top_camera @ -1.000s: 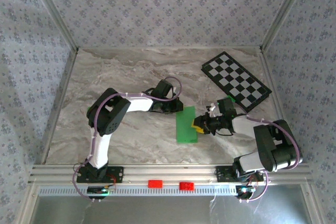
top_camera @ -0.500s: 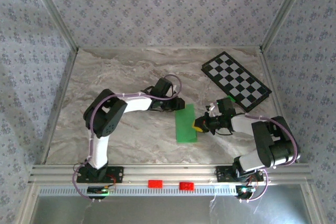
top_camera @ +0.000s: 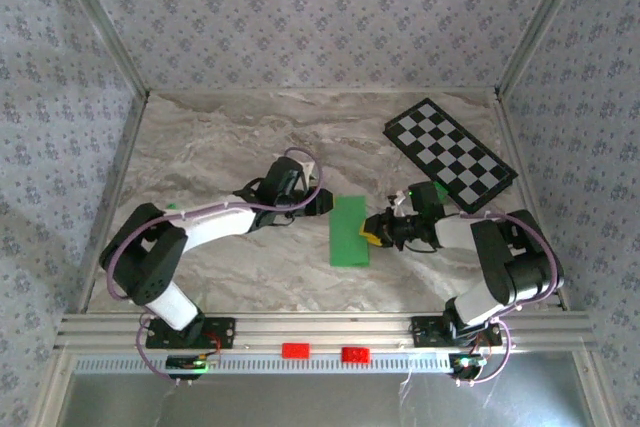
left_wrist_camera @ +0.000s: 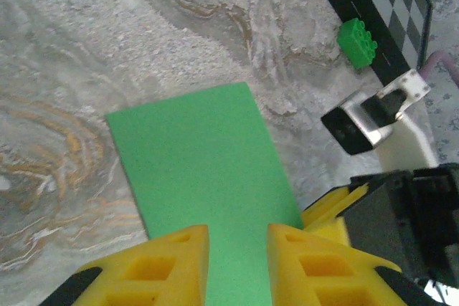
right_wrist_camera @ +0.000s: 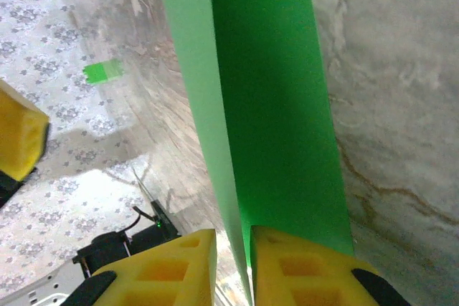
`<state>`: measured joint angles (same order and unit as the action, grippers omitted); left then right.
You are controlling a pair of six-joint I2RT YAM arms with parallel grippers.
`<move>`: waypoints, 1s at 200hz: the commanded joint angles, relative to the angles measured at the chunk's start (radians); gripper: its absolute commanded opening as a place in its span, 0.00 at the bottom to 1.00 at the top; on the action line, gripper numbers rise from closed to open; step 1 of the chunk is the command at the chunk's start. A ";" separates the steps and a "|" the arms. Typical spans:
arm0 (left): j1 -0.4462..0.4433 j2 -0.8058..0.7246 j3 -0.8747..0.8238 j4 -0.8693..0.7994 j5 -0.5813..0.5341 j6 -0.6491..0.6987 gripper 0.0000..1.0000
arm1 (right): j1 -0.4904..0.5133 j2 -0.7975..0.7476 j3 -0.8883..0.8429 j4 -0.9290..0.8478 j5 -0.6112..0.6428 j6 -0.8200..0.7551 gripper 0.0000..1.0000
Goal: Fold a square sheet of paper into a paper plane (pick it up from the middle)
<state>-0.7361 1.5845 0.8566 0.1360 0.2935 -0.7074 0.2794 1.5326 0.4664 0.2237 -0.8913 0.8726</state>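
— Step in hand?
— Early folds, by the look of it. Square sheet of paper (top_camera: 349, 231) doubled into a narrow strip, flat on the marble table (top_camera: 220, 147), between the two grippers. No nose, no wings yet.
— Right gripper (right_wrist_camera: 233, 243)?
— Clenched, as far as can be judged, on the strip's long edge: two layers running straight into the thin slit between the yellow pads (right_wrist_camera: 301, 270). Upper layer seemingly lifted a little there.
— And the left gripper (left_wrist_camera: 238, 238)?
— Released. Pads apart, hovering over one end of the strip, green showing through the gap. Not gripping anything, by the look of it.
— Anything else nearby?
— Small green block (left_wrist_camera: 357, 42) beside the checkered board (top_camera: 450, 154), well apart from the strip. No part of this job.
— Next move?
— Probably opening or turning the strip for the corner folds. Calls for pinning one side down with the left, drawing the held edge over gently, keeping edges square, then pressing along the crease. Thin paper: apt to slide on smooth marble, or to buckle if pulled too fast.
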 commanded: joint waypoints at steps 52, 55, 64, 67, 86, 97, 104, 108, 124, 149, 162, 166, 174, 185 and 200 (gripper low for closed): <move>-0.030 -0.076 -0.070 0.098 -0.042 -0.010 0.26 | 0.037 0.024 0.037 -0.012 0.000 -0.043 0.14; -0.032 -0.076 -0.071 0.095 -0.041 -0.009 0.26 | 0.039 0.024 0.037 -0.010 0.002 -0.041 0.14; -0.034 -0.075 -0.068 0.089 -0.039 -0.004 0.25 | 0.042 0.022 0.035 -0.004 0.007 -0.039 0.13; -0.035 -0.075 -0.068 0.087 -0.040 -0.001 0.25 | 0.043 0.022 0.034 0.000 0.008 -0.037 0.13; -0.035 -0.081 -0.067 0.071 -0.042 0.002 0.24 | 0.042 0.018 0.025 0.011 0.013 -0.025 0.09; -0.037 -0.096 -0.071 0.071 -0.048 0.005 0.23 | 0.043 0.011 0.026 0.012 0.018 -0.021 0.07; -0.039 -0.105 -0.075 0.076 -0.059 0.009 0.23 | 0.044 0.008 0.026 0.007 0.025 -0.022 0.06; -0.042 -0.111 -0.079 0.078 -0.064 0.013 0.22 | 0.044 0.007 0.026 0.004 0.027 -0.023 0.05; -0.047 -0.126 -0.089 0.081 -0.083 0.023 0.21 | 0.044 0.009 0.031 -0.006 0.037 -0.026 0.04; -0.048 -0.137 -0.093 0.061 -0.086 0.026 0.19 | 0.046 0.018 0.040 -0.055 0.053 -0.019 0.03; -0.047 -0.145 -0.097 0.055 -0.081 0.021 0.19 | 0.050 0.014 0.051 -0.086 0.048 -0.019 0.03; -0.047 -0.148 -0.099 0.054 -0.080 0.019 0.19 | 0.048 0.013 0.055 -0.101 0.045 -0.022 0.03; -0.048 -0.151 -0.102 0.054 -0.078 0.013 0.19 | 0.050 0.008 0.061 -0.120 0.046 -0.032 0.03; -0.047 -0.156 -0.096 0.046 -0.070 0.015 0.19 | 0.049 0.005 0.076 -0.160 0.055 -0.049 0.02; -0.048 -0.161 -0.084 0.025 -0.070 0.018 0.19 | 0.040 0.017 0.110 -0.212 0.039 -0.071 0.02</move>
<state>-0.7792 1.4601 0.7635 0.1810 0.2226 -0.6994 0.3218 1.5475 0.5171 0.1284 -0.8490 0.8436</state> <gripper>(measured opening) 0.194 0.039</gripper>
